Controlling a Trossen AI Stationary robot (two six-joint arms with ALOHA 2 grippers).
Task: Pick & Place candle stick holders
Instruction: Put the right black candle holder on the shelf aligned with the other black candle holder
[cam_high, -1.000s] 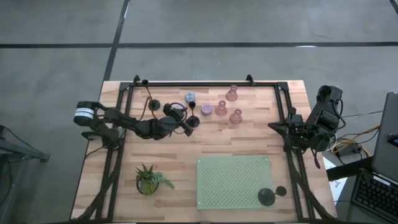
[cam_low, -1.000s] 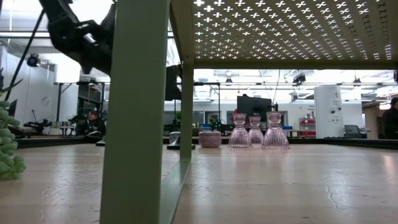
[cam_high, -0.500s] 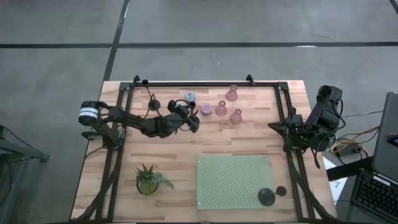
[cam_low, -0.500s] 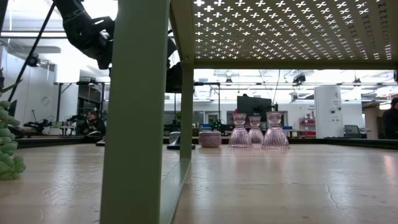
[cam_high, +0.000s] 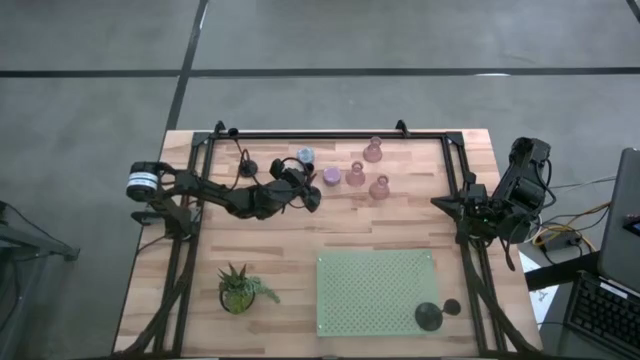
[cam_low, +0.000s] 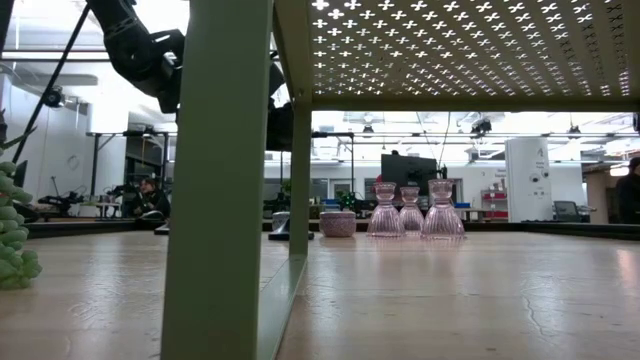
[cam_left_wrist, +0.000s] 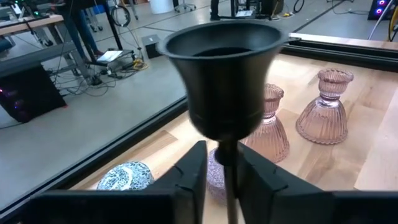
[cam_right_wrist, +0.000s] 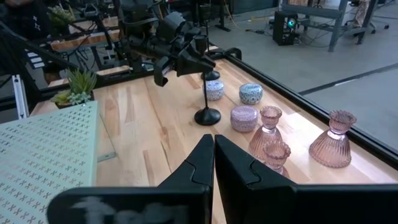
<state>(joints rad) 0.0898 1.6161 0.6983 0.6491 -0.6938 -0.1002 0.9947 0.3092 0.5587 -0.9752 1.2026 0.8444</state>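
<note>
Black candle holder (cam_left_wrist: 227, 81), 3 pink ribbed ones (cam_right_wrist: 334, 140), lilac tin (cam_right_wrist: 244, 117), green perforated shelf (cam_high: 375, 290)

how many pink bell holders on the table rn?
3, grouped toward the far edge, right of centre: one nearest the back rail, one left of it by the lilac tin, one nearest the middle. More hidden seems unlikely.

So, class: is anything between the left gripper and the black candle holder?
Nothing visible: the left gripper has its jaws around the thin stem of the black candle holder, under its cup.
</note>
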